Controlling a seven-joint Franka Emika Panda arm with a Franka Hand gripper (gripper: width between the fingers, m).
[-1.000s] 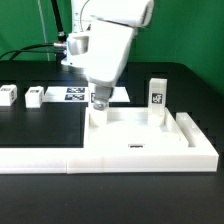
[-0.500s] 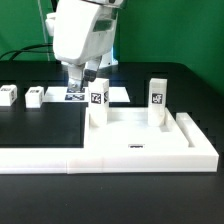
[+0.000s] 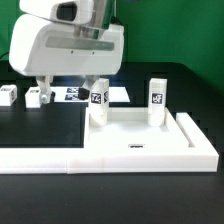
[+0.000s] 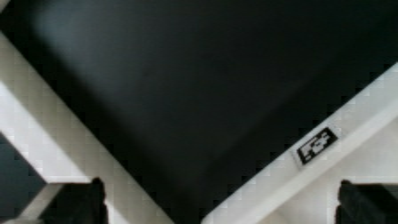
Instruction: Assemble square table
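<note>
The white square tabletop (image 3: pixel 135 133) lies in the corner of the low wall. Two tagged white legs stand upright on it, one (image 3: pixel 97 103) at its far corner toward the exterior view's left and one (image 3: pixel 157 100) toward the right. Two more legs (image 3: pixel 8 95) (image 3: pixel 35 95) lie loose on the black table at the far left. My gripper (image 3: pixel 66 90) hangs large over the table just left of the nearer upright leg. It is open with nothing between its fingers. In the wrist view the gripper (image 4: pixel 217 205) frames black table and two white bands, one carrying a small tag (image 4: pixel 317 145).
The long low white L-shaped wall (image 3: pixel 40 158) runs along the front and up the exterior view's right side (image 3: pixel 198 130). The marker board (image 3: pixel 118 93) lies behind the tabletop, partly hidden by my gripper. A green backdrop stands behind the table.
My gripper has moved away from the left upright leg, toward the exterior view's left and closer to the camera. The leg stays standing on the tabletop.
</note>
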